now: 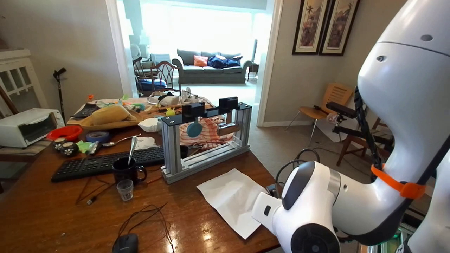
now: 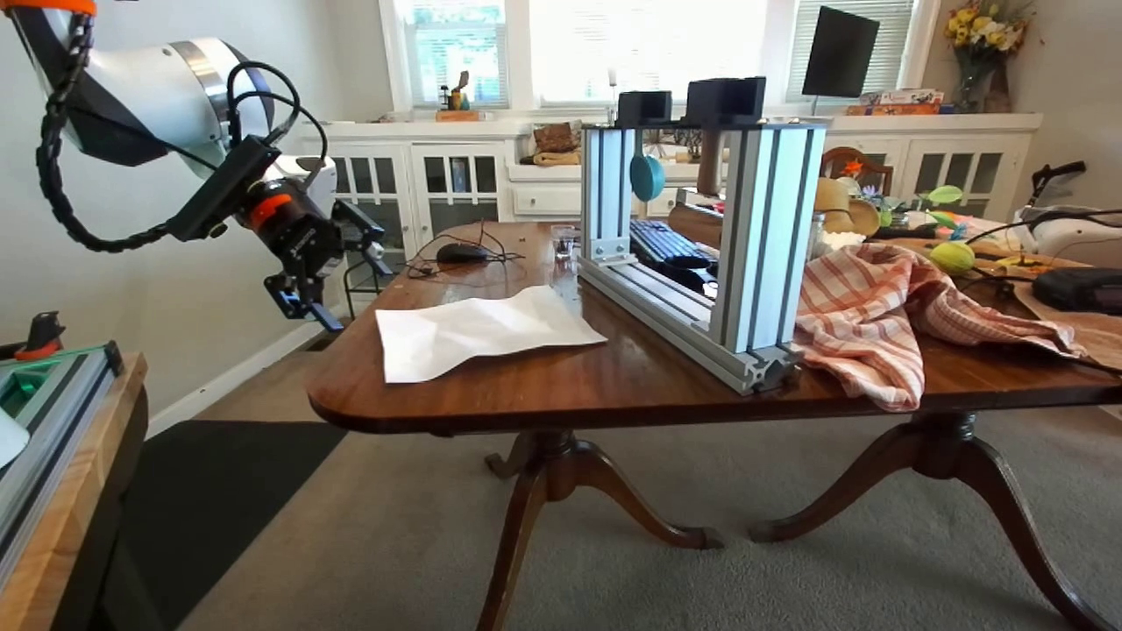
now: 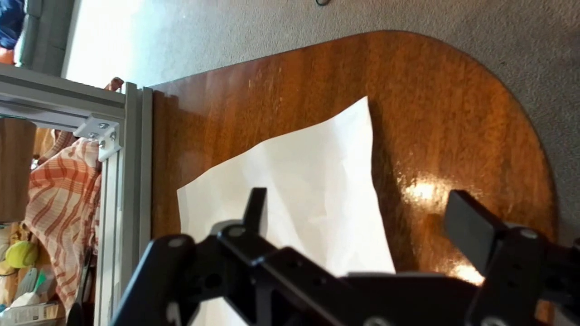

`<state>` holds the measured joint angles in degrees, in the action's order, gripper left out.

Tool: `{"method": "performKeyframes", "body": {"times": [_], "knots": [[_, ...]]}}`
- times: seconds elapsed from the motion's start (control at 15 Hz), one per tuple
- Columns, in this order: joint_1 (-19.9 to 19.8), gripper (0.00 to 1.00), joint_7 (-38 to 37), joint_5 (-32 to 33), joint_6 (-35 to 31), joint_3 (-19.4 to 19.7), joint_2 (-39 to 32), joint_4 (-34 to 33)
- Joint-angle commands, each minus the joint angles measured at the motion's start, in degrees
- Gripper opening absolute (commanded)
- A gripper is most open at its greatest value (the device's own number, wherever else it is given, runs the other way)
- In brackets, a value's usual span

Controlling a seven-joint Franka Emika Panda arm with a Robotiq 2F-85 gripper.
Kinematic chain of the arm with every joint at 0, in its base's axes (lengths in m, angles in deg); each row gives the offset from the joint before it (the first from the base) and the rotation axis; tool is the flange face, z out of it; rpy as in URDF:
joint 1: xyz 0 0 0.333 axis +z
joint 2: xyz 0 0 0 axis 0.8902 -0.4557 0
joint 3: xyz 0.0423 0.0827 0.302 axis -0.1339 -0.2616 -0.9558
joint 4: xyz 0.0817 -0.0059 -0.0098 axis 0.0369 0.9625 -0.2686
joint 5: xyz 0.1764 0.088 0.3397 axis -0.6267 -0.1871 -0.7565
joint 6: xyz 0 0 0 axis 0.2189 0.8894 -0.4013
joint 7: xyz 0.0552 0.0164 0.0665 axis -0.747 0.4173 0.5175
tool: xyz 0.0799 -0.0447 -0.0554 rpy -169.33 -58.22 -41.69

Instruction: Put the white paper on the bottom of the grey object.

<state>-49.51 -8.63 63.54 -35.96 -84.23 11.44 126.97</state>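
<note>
The white paper (image 1: 228, 198) lies slightly curled on the wooden table, in front of the grey rack (image 1: 207, 162). In an exterior view the paper (image 2: 482, 324) lies left of the rack (image 2: 771, 237), apart from its base. My gripper (image 2: 354, 289) is open and empty, tilted downward, near the table's rounded end beside the paper and above table height. In the wrist view the open fingers (image 3: 355, 203) show one over the paper (image 3: 312, 181) and one over bare wood past its edge. The rack's base (image 3: 136, 181) is at the left there. The arm hides the gripper in an exterior view.
The table edge (image 3: 512, 90) curves close by. A black mug (image 1: 124, 172), a small glass (image 1: 125, 190), a keyboard (image 1: 105, 162) and a mouse with cable (image 1: 126, 243) are beside the rack. A striped cloth (image 2: 863, 315) lies behind it. Black blocks (image 2: 726, 101) sit on its top bar.
</note>
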Motion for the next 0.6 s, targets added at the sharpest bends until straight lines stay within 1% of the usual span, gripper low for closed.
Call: {"method": "performKeyframes", "body": {"times": [0.0, 0.13, 0.2, 0.53], "knots": [[0.77, 1.0, -0.45, -0.22, -0.07, 0.8, -0.7, 0.0], [0.71, 1.0, -0.9, -0.22, -0.07, 0.97, -1.67, -0.08], [1.01, 1.0, -2.0, 0.98, 1.14, 1.0, -2.33, -0.51], [0.85, 1.0, -4.43, 6.79, 2.21, 1.58, -2.51, -1.01]]}}
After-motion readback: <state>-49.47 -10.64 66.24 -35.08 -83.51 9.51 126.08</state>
